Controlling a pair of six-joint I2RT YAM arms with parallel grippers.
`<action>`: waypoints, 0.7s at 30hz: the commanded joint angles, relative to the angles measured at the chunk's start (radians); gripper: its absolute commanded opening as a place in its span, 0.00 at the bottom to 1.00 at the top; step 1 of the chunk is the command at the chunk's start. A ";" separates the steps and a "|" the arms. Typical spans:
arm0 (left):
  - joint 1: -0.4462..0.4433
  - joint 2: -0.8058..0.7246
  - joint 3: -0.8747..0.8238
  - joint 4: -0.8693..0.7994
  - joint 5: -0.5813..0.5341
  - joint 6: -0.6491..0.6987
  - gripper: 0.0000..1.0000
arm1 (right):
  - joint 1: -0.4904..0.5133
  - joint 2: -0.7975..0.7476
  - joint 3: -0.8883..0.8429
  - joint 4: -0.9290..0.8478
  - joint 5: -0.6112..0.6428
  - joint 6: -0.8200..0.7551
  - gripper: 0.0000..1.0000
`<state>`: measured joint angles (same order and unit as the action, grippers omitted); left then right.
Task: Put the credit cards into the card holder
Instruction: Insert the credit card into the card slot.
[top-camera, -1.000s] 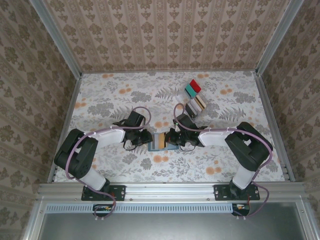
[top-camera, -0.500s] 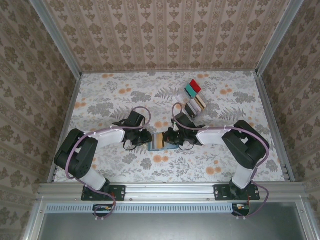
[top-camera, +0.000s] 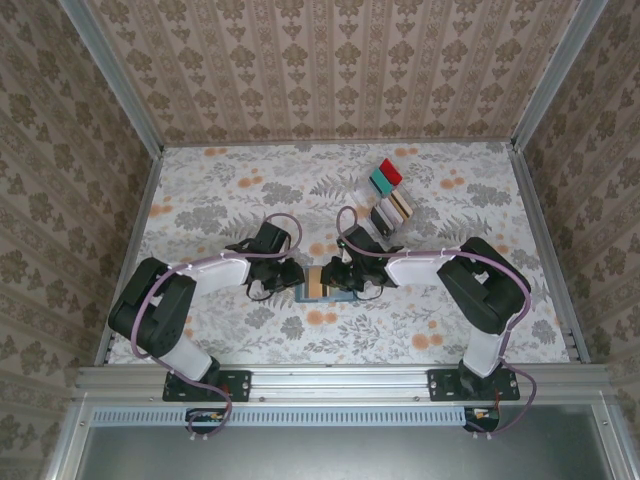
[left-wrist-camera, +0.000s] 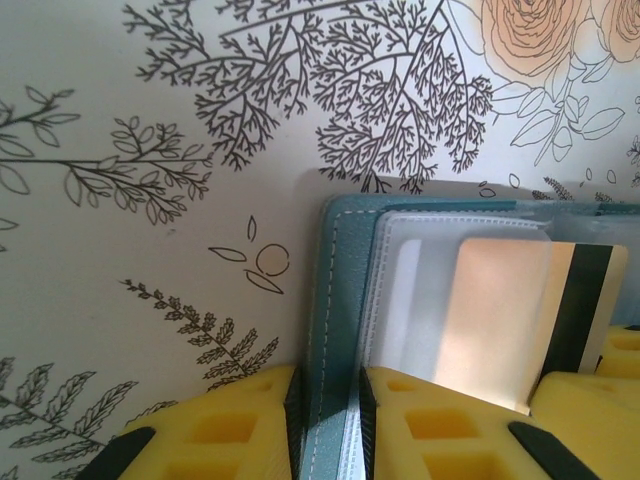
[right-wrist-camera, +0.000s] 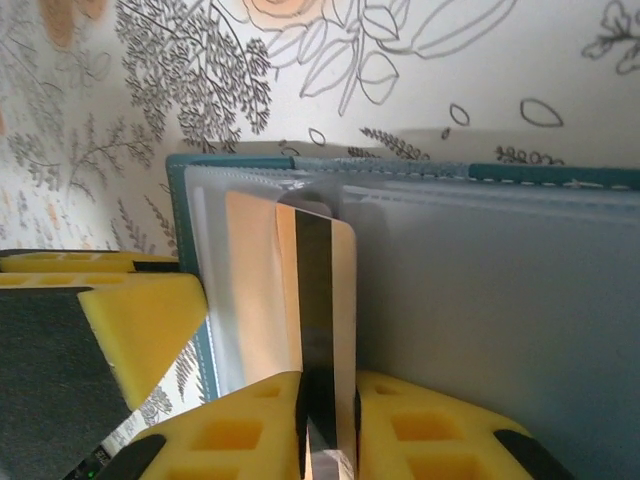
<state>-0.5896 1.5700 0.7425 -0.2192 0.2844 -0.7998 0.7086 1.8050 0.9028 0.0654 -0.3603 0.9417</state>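
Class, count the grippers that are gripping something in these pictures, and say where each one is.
1. The left gripper pinches the card holder by one edge; the right gripper has opened around the tan credit card lying partly in the holder.

A table (top-camera: 220, 200) spreads across the middle, covered with a pale cloth (left-wrist-camera: 150, 150) printed with grey ferns, leaves and orange roses. Three walls close it in: a far wall (top-camera: 340, 70), a left wall (top-camera: 50, 180) and a right wall (top-camera: 600, 200), all papered in a beige and brown damask pattern with vertical stripes. Grey metal posts slant up along the far left corner (top-camera: 115, 75) and the far right corner (top-camera: 560, 70). Along the near edge runs a silver metal rail (top-camera: 340, 380), with a slotted pale strip (top-camera: 340, 415) just nearer and a dark grey panel (top-camera: 340, 450) nearest. The light is soft and even, with faint shadows.
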 joint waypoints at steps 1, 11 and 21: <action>-0.013 0.017 0.011 -0.011 0.010 0.002 0.24 | 0.012 -0.026 0.023 -0.128 0.031 -0.045 0.22; -0.013 0.013 0.010 -0.004 0.016 0.000 0.24 | 0.025 0.013 0.088 -0.202 0.037 -0.074 0.24; -0.013 0.018 0.014 -0.007 0.012 -0.003 0.23 | 0.043 -0.015 0.156 -0.361 0.155 -0.112 0.31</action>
<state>-0.5953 1.5707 0.7425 -0.2165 0.2852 -0.7998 0.7471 1.8027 1.0332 -0.2138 -0.2611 0.8570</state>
